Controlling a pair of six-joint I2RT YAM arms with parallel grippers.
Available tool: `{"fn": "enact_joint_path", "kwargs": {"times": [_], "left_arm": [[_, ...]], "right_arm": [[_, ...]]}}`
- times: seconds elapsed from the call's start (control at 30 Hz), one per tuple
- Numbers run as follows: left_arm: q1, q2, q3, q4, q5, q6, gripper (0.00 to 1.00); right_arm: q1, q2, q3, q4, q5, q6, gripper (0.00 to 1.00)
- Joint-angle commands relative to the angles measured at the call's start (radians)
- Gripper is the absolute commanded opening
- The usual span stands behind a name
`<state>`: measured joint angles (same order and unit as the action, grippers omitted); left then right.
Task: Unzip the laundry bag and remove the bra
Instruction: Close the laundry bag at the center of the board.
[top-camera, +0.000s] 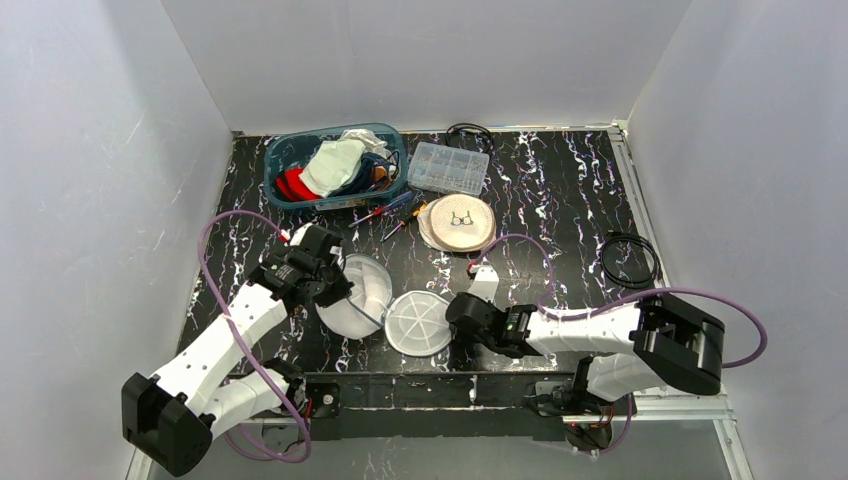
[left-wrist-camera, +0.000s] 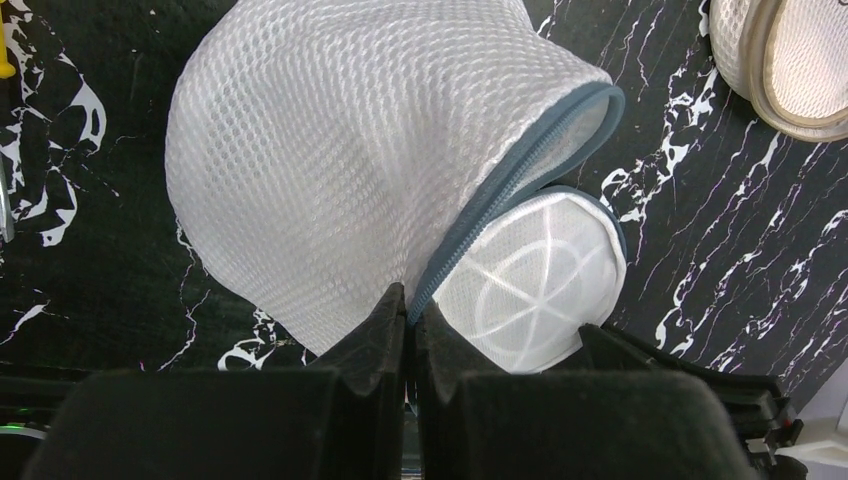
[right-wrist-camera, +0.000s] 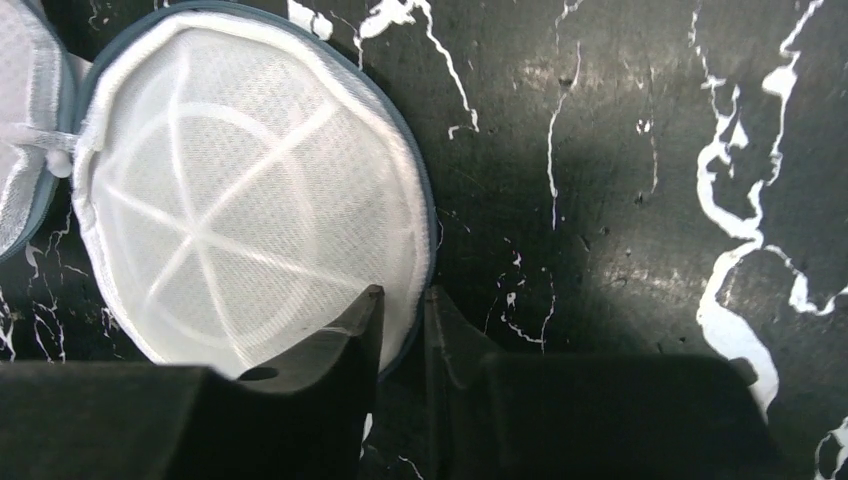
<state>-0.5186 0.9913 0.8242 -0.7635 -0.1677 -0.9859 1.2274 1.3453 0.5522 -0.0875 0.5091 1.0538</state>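
The laundry bag is a white mesh clamshell with a blue zipper rim, lying open in two halves. Its domed half (top-camera: 362, 288) (left-wrist-camera: 340, 150) is on the left and its flat, spoked half (top-camera: 418, 323) (right-wrist-camera: 230, 200) on the right. My left gripper (top-camera: 335, 283) (left-wrist-camera: 410, 300) is shut on the zipper edge (left-wrist-camera: 520, 170) at the foot of the domed half. My right gripper (top-camera: 456, 314) (right-wrist-camera: 403, 300) pinches the flat half's rim (right-wrist-camera: 425, 215), one finger over the mesh and one outside it. The bra is hidden in every view.
At the back stand a teal bin (top-camera: 335, 166) of cloth items and a transparent compartment box (top-camera: 449, 167). A beige round padded thing (top-camera: 457, 222) carries a small drawing. Screwdrivers (top-camera: 385, 212) lie beside it. A black cable coil (top-camera: 628, 260) lies at the right.
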Motion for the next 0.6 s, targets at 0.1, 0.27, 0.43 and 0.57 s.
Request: {"fn": "enact_joint_path", "kwargs": {"times": [0.1,0.27,0.43,0.57], "left_arm": [[0.006,-0.031,-0.016,-0.011,0.031,0.032,0.0],[0.006,-0.023,-0.055,0.134,0.21,0.033,0.0],[-0.01,0.041,-0.067,0.322,0.347,-0.006,0.0],[-0.062,0.136,-0.028,0.428,0.337,-0.017,0.0]], "right_arm": [[-0.004,-0.028,0.01,-0.106,0.045,0.039,0.01],[-0.003,-0.264,0.1,-0.336,0.182,-0.059,0.01],[-0.004,-0.354,0.32,-0.628,0.307,-0.213,0.01],[-0.004,-0.315,0.469,-0.767,0.333,-0.318,0.01]]}}
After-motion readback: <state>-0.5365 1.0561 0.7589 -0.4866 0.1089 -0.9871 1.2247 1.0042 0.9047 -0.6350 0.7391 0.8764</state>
